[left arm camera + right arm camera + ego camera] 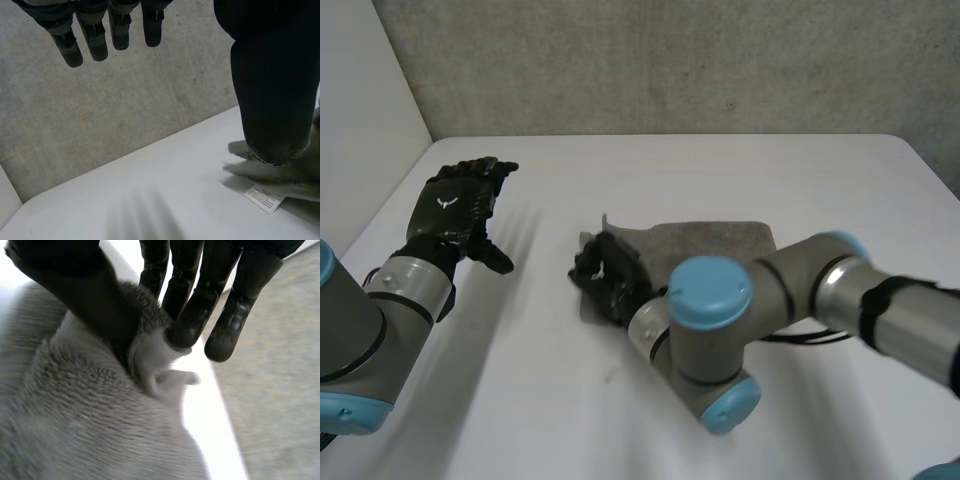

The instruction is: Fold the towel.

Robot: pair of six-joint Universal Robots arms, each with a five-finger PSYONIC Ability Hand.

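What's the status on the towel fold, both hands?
Left hand open, off the towel. Right hand pinches towel edge, thumb against fingers. No obstruction seen.

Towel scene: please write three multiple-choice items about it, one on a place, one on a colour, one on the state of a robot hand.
1. Where does the towel lie? A on the white table; B on the floor; C over an arm.
2. Its colour? A red; B grey; C blue.
3. The right robot hand is: A open in the air; B pinching the towel; C curled, empty.
Answers: 1 A, it rests on the tabletop; 2 B, its pile is grey; 3 B, it squeezes a towel fold.
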